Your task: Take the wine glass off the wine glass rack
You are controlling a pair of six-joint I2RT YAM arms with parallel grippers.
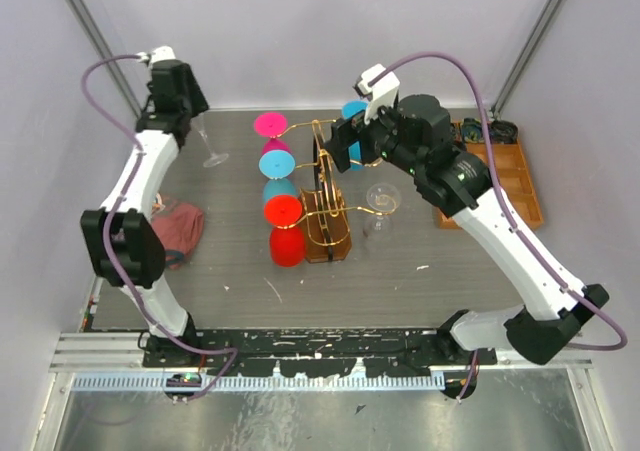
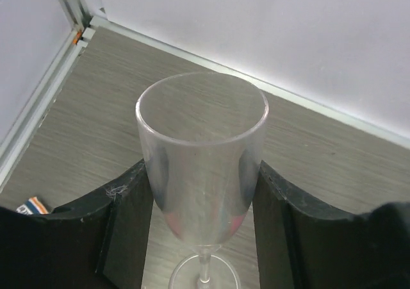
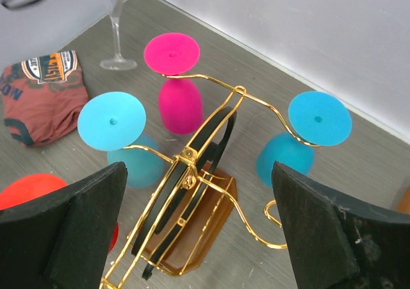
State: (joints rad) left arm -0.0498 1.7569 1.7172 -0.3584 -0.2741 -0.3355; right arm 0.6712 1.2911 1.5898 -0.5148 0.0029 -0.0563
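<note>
At upper left overhead, a clear wine glass [image 1: 214,158] is held upright by the left gripper [image 2: 204,173], off the rack [image 1: 325,201]; the right gripper [image 3: 198,173] is spread wide above the rack.

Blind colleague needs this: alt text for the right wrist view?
The open right gripper hovers over the gold wine glass rack, which holds a pink glass and two blue glasses upside down. A clear glass is held in the air beyond by the left gripper.

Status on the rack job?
Left gripper shut on clear wine glass, clear of wine glass rack. Right gripper open over it. Blue wine glass hanging close; nothing blocking.
</note>
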